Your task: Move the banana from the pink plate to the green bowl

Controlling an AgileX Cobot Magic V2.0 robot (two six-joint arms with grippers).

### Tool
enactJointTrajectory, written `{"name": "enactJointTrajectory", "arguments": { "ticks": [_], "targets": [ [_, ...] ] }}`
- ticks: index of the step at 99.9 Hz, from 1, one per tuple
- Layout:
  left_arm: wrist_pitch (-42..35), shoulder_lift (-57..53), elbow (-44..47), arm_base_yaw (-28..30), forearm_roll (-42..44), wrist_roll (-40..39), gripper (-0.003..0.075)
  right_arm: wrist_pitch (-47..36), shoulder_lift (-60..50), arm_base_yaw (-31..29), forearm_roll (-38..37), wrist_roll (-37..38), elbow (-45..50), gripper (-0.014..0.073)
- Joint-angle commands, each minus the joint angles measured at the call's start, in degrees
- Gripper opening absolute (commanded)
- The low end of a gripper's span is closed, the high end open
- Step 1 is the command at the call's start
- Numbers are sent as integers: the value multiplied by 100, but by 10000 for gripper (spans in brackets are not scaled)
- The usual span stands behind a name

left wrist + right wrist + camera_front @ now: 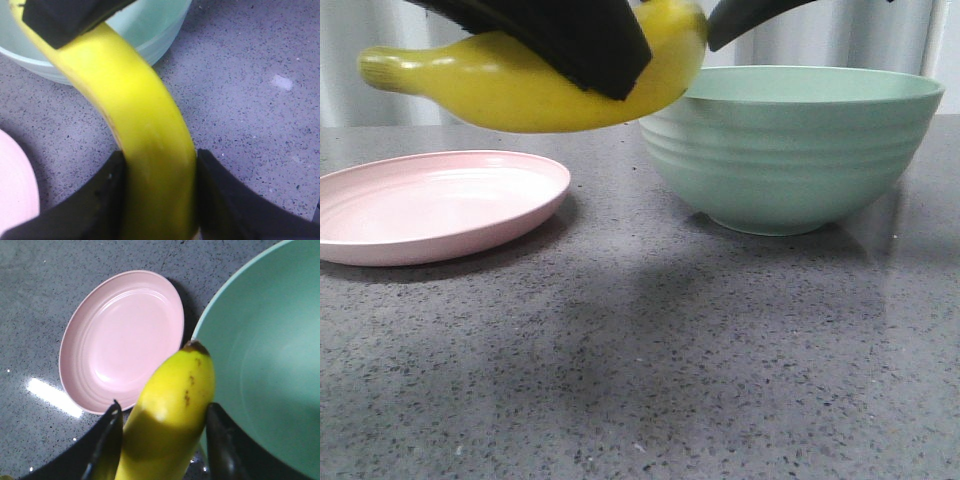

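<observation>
The banana (pixel 520 85) hung in the air between the plate (pixel 430 205) and the bowl (pixel 790 145), above the table (pixel 650 380). Both grippers, left (pixel 160 195) and right (pixel 162 440), were clamped on it, their bodies cut off. The plate lay bare at left; the bowl's rim was just right.

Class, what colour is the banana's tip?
Dark brown, on the yellow banana; clearest in the right wrist view.

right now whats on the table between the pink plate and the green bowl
Nothing rests there: the front view shows bare grey countertop between the pink plate and green bowl. The banana, gripped by both grippers, hangs above that gap without touching the table.
</observation>
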Motion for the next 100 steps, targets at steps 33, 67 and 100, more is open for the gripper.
{"name": "enactJointTrajectory", "arguments": {
  "ticks": [33,67,100],
  "targets": [
    [-587,-166,-222,-34,-86,76,-18,-407,-108,10,121,-65,-183,195],
    [-587,-166,-222,-34,-96,76,-18,-479,-55,10,179,-65,-183,308],
    [-683,-166,-222,-34,-96,76,204,-547,-55,10,179,-65,-183,-76]
  ]
}}
